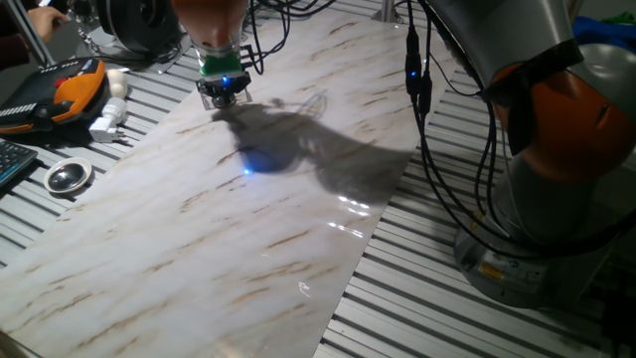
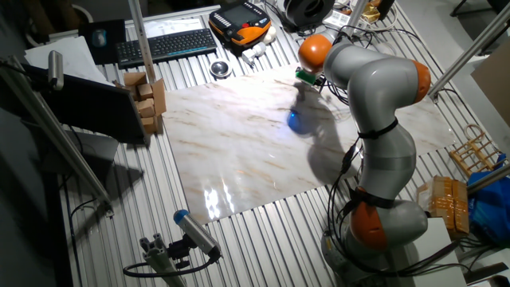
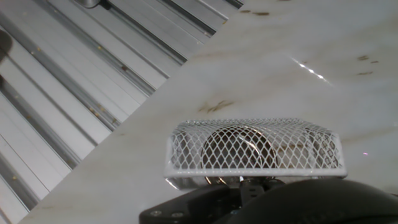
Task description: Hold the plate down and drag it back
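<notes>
The plate point(image 1: 68, 176) is a small round shiny silver disc with a dark centre. It lies on the slatted table left of the marble board point(image 1: 248, 249), and in the other fixed view the plate point(image 2: 221, 69) sits just past the board's far corner. My gripper point(image 1: 221, 94) hangs low over the board's far left edge, well apart from the plate, with a blue light on its body. Its fingers are too dark and small to read. The hand view shows a white wire mesh point(image 3: 252, 149) with a round dark shape behind it, over the board's edge.
An orange and black pendant point(image 1: 60, 94), a white plug point(image 1: 109, 121) and a keyboard point(image 1: 8, 159) lie beyond the plate. Black cables point(image 1: 422, 89) hang over the board's right side by the arm's base point(image 1: 556, 149). Cardboard boxes point(image 2: 147, 100) stand at one board edge.
</notes>
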You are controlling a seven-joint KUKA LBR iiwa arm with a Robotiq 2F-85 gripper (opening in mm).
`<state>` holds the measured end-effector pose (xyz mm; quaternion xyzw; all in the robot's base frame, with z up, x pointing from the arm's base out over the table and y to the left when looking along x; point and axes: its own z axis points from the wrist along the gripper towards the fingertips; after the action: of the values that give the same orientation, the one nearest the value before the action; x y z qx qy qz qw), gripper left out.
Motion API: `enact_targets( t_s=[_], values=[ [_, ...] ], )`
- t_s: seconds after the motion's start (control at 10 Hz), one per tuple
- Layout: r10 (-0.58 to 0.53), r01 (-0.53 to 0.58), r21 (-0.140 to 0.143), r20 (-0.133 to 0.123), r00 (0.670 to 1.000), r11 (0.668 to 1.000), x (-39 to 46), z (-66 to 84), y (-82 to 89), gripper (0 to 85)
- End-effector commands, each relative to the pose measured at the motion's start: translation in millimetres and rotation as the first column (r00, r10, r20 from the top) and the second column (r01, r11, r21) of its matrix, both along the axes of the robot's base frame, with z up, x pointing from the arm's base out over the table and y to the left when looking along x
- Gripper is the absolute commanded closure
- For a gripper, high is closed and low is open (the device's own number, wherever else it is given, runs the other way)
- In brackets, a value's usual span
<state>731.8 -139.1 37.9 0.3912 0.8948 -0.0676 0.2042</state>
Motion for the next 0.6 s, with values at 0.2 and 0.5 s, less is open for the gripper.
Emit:
enact_targets(
  t_s=[0.2, 0.5],
  values=[
    [0.001, -0.001, -0.009, 0.004, 1.000, 1.000, 1.1, 1.0, -1.9, 85.0],
    [0.003, -0.003, -0.011, 0.005, 1.000, 1.000, 3.5, -1.1, -3.2, 85.0]
  ],
)
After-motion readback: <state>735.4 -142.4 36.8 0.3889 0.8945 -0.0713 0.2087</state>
